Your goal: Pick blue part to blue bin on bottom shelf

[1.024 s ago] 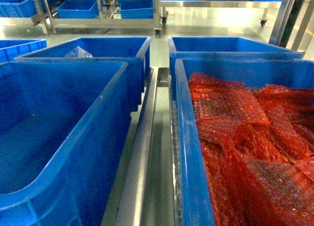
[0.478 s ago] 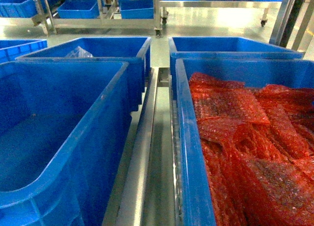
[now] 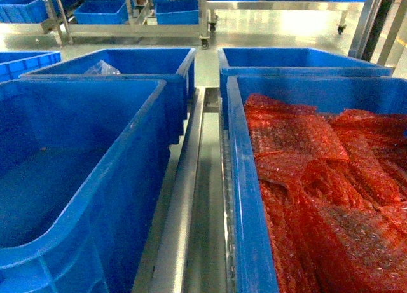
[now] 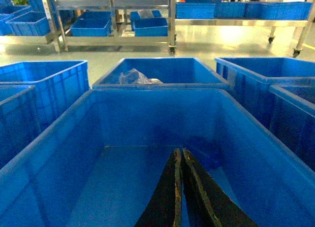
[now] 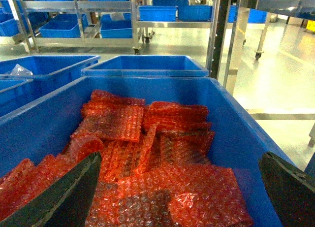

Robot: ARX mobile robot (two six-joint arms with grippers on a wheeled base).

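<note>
A blue part shows in the left wrist view. A large blue bin with a blue part in it stands at the left of the bottom shelf, whose steel centre divider rail [image 3: 184,197] runs between the bins. In the left wrist view my left gripper [image 4: 179,151] hangs over this bin [image 4: 147,118], its dark fingers pressed together with nothing between them. My right gripper [image 5: 181,160] is wide open above the right-hand blue bin [image 5: 236,133], which is full of red bubble-wrap bags [image 5: 147,138]. Neither gripper appears in the head view.
Two more blue bins [image 3: 133,64] [image 3: 299,58] stand behind, the left one holding a clear plastic bag [image 3: 100,68]. A grey roller track [image 3: 225,197] lies beside the rail. Steel racks with small blue bins [image 3: 102,10] line the far floor. A steel post [image 5: 216,30] rises beyond the right bin.
</note>
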